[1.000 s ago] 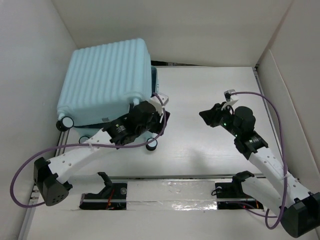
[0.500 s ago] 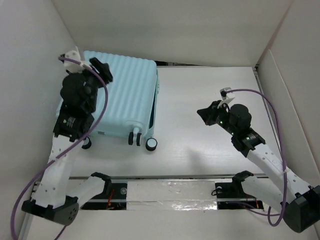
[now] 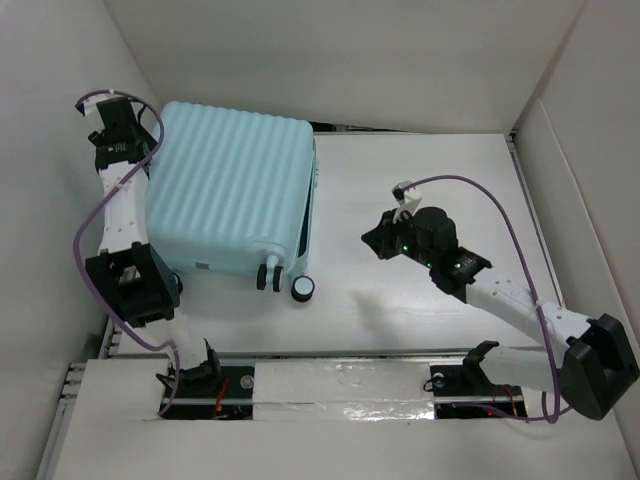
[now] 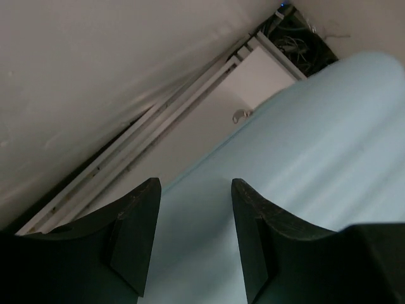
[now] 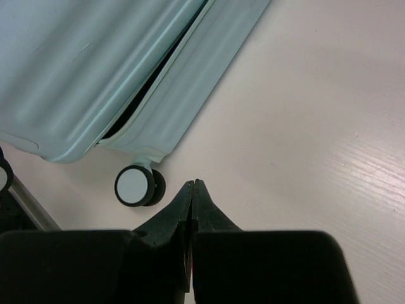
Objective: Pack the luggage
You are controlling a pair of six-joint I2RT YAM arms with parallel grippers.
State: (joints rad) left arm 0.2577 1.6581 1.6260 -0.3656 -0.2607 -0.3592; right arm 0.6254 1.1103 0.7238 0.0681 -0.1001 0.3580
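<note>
Presently: luggage (image 3: 235,190), one item, lying flat beside the left tool (image 4: 193,190) and ahead-left of the right tool (image 5: 193,185). Its seam gapes near the wheel (image 5: 135,185). Shell likely stiff, slick and bulky, too broad to pinch; best taken by the lid rim. Left tool spread, empty. Right tool pinched together, empty. Worktop (image 3: 420,170) pale, smooth. Wall (image 3: 50,120) crowds the left tool.

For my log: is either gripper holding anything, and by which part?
Nothing is held: left gripper open near the luggage, right gripper shut, empty.
</note>
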